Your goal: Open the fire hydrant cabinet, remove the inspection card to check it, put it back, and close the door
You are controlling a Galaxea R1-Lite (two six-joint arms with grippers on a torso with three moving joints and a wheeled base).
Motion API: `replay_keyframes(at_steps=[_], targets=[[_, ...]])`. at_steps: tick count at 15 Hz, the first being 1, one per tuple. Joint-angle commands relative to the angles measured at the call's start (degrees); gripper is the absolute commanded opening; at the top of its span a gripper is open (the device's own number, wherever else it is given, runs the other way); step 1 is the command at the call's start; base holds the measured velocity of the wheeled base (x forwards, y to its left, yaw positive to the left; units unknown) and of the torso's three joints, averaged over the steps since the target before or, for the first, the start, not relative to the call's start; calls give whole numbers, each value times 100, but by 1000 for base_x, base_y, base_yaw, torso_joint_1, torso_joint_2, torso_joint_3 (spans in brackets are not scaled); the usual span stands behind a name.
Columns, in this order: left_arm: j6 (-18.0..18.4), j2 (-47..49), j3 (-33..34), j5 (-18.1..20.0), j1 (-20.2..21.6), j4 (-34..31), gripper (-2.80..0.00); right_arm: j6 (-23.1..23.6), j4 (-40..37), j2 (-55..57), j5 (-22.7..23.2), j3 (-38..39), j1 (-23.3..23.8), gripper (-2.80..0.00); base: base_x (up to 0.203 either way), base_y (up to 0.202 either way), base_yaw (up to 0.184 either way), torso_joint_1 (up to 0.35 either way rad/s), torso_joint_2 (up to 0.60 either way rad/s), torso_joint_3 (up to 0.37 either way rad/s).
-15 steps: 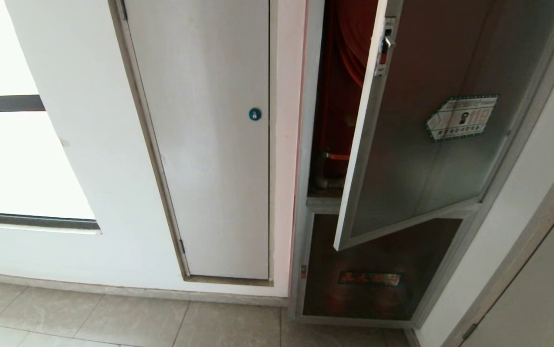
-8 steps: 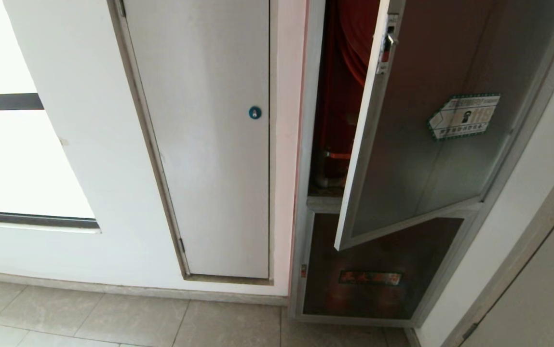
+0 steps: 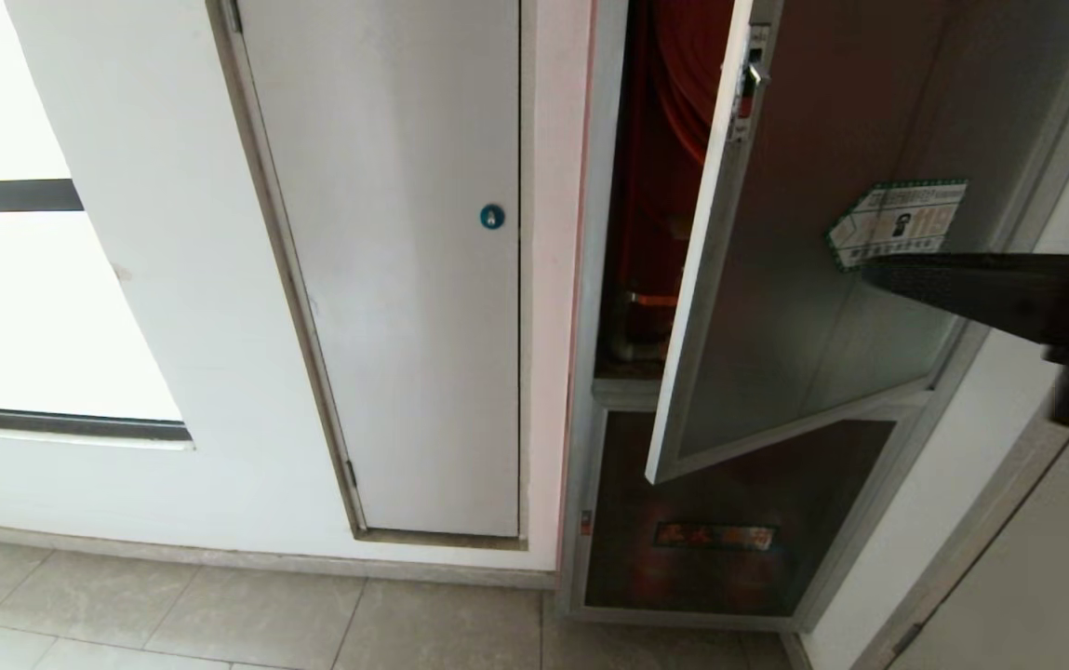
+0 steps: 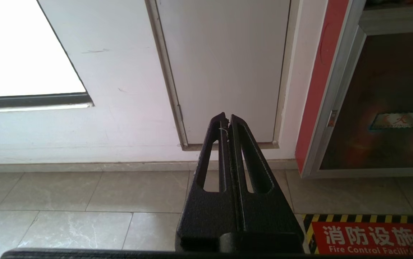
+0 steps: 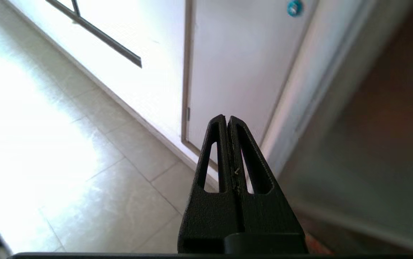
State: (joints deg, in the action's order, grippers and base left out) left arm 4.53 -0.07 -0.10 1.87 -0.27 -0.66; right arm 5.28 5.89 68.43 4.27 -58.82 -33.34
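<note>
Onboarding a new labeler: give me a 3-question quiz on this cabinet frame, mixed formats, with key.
1. True or false: the door of the fire hydrant cabinet is fully shut.
2. Which hand shows in the head view? A) left hand B) right hand C) both
3. Fill in: the green-edged sticker sits on the ____.

Key:
1. False. The door stands ajar, with the red interior showing in the gap.
2. B. It reaches in from the right, fingers shut, its tip just under the sticker. The left hand, also shut, hangs low, pointing at the foot of the white door.
3. door
</note>
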Motion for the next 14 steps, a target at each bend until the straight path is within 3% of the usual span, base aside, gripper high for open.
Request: replay_keyframes(at_steps=[1, 3, 6, 11, 13, 14], targets=[[4, 7, 1, -2, 0, 4, -280, 9, 570, 1358, -1154, -321, -800, -280, 0, 0, 0, 0, 0, 0], [5, 7, 1, -2, 0, 4, -280, 17, 1215, 2230, -2245, -856, -1143, -280, 0, 0, 0, 0, 0, 0], [7, 7, 1, -2, 0, -1, -280, -2, 1589, 3221, -3747, -2015, -1325, -280, 0, 0, 0, 0, 0, 0], [4, 7, -5, -2, -1, 3, -280, -60, 1664, 4464, -4980, -3379, -1276, -280, 0, 0, 0, 0, 0, 0], [4, 7, 1, -2, 0, 4, -280, -78, 1669, 4766, -5652, -3711, -1152, -280, 0, 0, 0, 0, 0, 0], [4, 7, 1, -2, 0, 2, -280, -78, 1669, 4900, -5759, -3776, -1068, -280, 0, 0, 0, 0, 0, 0]])
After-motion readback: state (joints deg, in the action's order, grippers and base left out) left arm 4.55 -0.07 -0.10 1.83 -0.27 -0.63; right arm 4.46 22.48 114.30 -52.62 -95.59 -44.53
